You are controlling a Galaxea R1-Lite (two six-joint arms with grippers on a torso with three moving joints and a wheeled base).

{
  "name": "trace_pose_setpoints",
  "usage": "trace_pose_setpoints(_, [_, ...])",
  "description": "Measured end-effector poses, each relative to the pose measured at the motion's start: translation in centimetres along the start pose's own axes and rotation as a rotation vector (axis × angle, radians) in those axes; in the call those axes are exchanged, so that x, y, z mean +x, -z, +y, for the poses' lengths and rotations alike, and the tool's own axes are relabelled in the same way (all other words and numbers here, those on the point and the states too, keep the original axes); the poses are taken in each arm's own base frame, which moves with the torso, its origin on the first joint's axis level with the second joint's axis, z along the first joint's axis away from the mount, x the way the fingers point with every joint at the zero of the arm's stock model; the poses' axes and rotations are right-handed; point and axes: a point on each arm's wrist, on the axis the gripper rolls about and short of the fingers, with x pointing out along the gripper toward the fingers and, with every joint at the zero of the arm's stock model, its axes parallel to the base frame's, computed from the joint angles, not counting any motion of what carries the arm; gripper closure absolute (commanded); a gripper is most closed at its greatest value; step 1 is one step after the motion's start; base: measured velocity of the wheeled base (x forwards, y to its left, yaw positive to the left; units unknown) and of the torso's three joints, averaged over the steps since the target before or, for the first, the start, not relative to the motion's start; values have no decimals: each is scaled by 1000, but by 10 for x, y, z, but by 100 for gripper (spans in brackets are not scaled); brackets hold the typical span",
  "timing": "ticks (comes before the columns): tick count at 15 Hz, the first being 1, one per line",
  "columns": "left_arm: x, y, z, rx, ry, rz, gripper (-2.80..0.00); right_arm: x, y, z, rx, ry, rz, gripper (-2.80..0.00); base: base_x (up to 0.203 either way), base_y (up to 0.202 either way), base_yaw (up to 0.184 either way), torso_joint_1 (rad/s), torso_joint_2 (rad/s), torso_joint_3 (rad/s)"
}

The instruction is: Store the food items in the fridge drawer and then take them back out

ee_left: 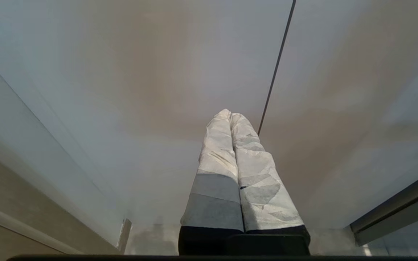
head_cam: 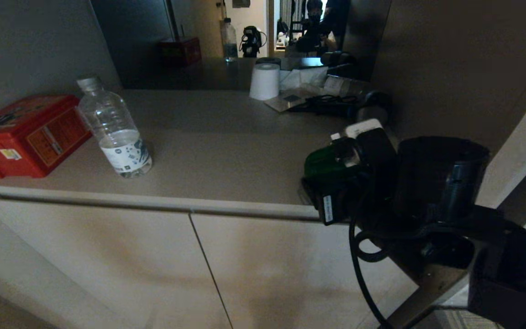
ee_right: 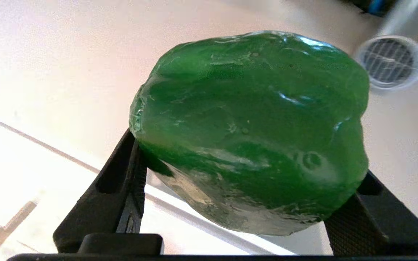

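— Pepper location?
— Green bell pepper (ee_right: 252,130) wedged between the two black fingers (ee_right: 122,195) of the right gripper (ee_right: 249,217), bulging out well past their tips. Clamped on both flanks, jaws spread wide around it.
— Position in the scene?
— Right side, over the near edge of the beige countertop (head_cam: 217,151), above the cabinet doors (head_cam: 107,256). Seen from the head as a green patch (head_cam: 324,167) ahead of the black wrist.
— Anything close by?
— Round grilled end of a hair dryer (ee_right: 390,61) lying just beyond the pepper. Far left: water bottle (head_cam: 114,130) beside a red tin (head_cam: 25,135). Far back: white cup (head_cam: 265,81).
— Left gripper?
— Left gripper (ee_left: 230,116) pressed shut, empty, facing a pale cabinet panel (ee_left: 122,90).
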Motion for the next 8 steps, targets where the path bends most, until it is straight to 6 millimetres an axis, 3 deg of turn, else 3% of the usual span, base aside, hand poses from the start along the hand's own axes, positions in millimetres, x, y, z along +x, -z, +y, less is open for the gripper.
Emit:
trace_pose_setpoints(3, [0, 0, 0, 0, 0, 0, 0, -22, 2, -16, -3, 3, 2, 0, 0, 0, 0, 0, 0, 0])
trace_pose_setpoints(8, [0, 0, 0, 0, 0, 0, 0, -70, 30, -46, -32, 0, 49, 0, 0, 0, 0, 0, 0, 0])
